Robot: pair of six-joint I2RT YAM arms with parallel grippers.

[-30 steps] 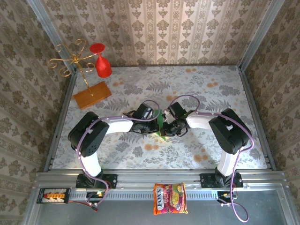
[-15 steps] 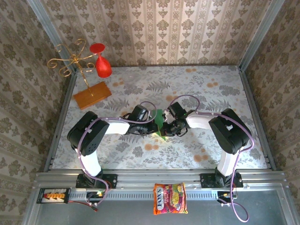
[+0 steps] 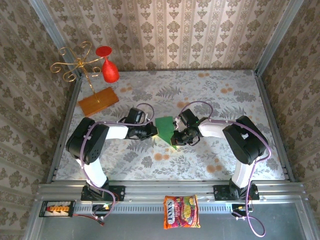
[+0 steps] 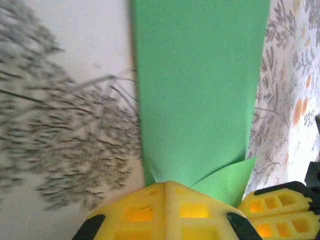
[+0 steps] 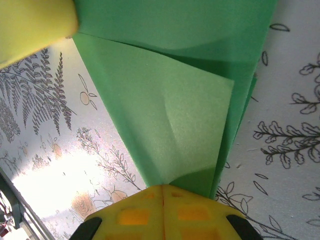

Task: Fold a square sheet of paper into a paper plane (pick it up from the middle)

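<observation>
Floral-print surface (image 3: pixel 225 100), wallpaper to match on every side, so the bright green paper sheet (image 3: pixel 164 126) really pops. It sits well to the right of the orange-brown board (image 3: pixel 98 101) and a bit closer to the arm bases than the board is. From the top it looks like a folded wedge with a point aimed at the bases. Can't tell if it touches the print underneath.

Left end effector (image 3: pixel 152 131) comes in from the board's side, between board and paper. On its wrist cam the yellow fingers (image 4: pixel 145 212) are pressed together, sliding over the paper (image 4: pixel 200 90), which runs away from them as a long flat strip with a small flap peeking out beside it. The other arm's yellow fingers (image 4: pixel 280 210) show just beside that flap.

Right end effector (image 3: pixel 176 136) is on the side of the paper away from the board. Its fingers (image 5: pixel 135 215) are also squeezed shut on the paper (image 5: pixel 170 110), and you can see several overlapping layers with a slanted fold edge.

A gold wire stand (image 3: pixel 75 62) rises from the board with a red glass (image 3: pixel 109 70) hanging upside down on it. A snack packet (image 3: pixel 181 211) lies far right of the board, past the arm bases.
</observation>
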